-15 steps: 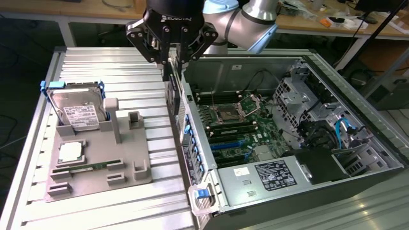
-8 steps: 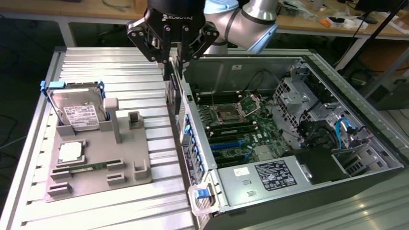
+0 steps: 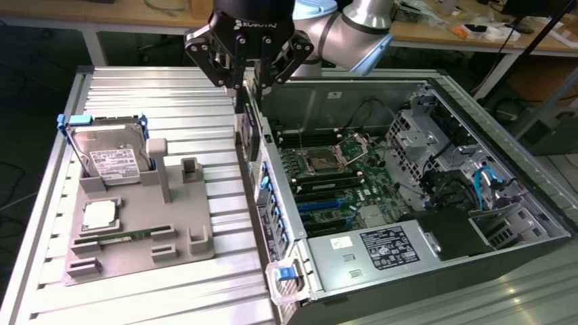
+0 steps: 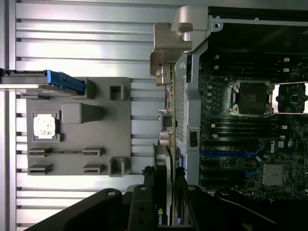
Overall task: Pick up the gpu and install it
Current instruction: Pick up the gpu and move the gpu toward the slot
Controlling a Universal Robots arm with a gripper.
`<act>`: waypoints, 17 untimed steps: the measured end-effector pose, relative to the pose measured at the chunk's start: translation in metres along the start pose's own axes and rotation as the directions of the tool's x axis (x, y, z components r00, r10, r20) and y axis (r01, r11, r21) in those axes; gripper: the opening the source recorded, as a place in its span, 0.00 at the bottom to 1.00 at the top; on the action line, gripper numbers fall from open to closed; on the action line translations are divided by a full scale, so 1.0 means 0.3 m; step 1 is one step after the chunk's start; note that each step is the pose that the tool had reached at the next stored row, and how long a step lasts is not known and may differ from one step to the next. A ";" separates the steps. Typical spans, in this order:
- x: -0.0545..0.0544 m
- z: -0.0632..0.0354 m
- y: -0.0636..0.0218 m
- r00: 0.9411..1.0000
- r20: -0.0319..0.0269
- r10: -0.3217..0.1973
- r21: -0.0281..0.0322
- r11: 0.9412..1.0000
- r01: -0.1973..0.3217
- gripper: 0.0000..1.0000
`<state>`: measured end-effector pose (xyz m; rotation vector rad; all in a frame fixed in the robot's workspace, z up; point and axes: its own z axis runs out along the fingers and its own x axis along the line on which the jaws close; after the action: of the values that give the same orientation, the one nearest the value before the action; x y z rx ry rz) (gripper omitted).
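End effector at upper centre of the exterior view, pointing down, fingers clamped on the gpu. One finger sits on each flat face of the card. The wrist view shows the same pinch: end effector, gpu edge-on between the pads.

The gpu hangs straight below the end effector. Its long axis is near vertical in the exterior view and the card stands on edge. The free end looks like the metal bracket, pointing away from the end effector.

The card is in the air, just beside the left wall of the open pc case, on the side of the grey fixture. It is not over the motherboard. The blue slots lie lower right of the card, inside the case, so the gpu is not seated. The fixture sits on the bench.
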<state>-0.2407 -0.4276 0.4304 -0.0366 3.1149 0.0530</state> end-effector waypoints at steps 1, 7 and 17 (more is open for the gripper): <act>-0.003 0.000 0.000 1.000 0.000 0.000 0.000 1.000 0.000 0.27; -0.015 0.000 0.001 1.000 0.000 0.000 0.000 1.000 0.000 0.27; -0.031 0.001 0.002 1.000 0.000 0.000 0.000 1.000 0.000 0.27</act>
<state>-0.2313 -0.4266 0.4304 -0.0365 3.1149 0.0529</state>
